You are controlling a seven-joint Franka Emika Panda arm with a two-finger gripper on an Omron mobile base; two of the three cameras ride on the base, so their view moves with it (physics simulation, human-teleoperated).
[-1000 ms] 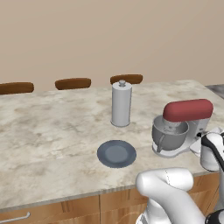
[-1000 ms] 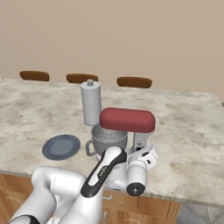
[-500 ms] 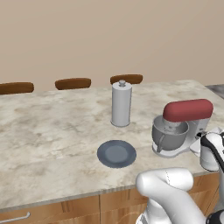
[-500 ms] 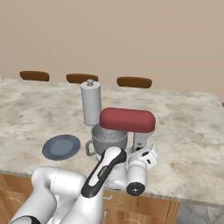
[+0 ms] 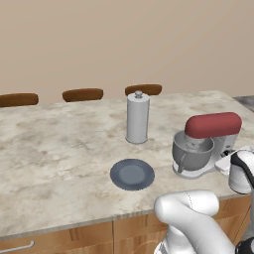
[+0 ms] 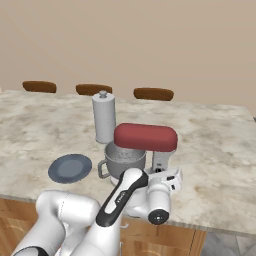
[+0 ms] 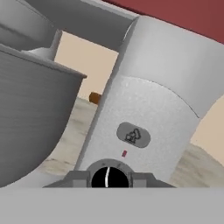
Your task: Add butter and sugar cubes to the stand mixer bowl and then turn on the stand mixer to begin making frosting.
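Note:
The stand mixer, silver-grey with a dark red head, stands at the counter's near right. Its grey stand mixer bowl sits under the head, and I can see only partly inside it. In the hand view the mixer's column is very close, with the bowl's wall to its left. A round black-and-white speed knob sits low on the column. My gripper is shut on this knob, a dark fingertip on each side. The butter and the sugar cubes are out of view.
A flat blue-grey plate lies bare left of the mixer. A tall grey canister stands behind it. Brown chair backs line the counter's far edge. The marble counter stretches wide to the left, and its front edge is close to the mixer.

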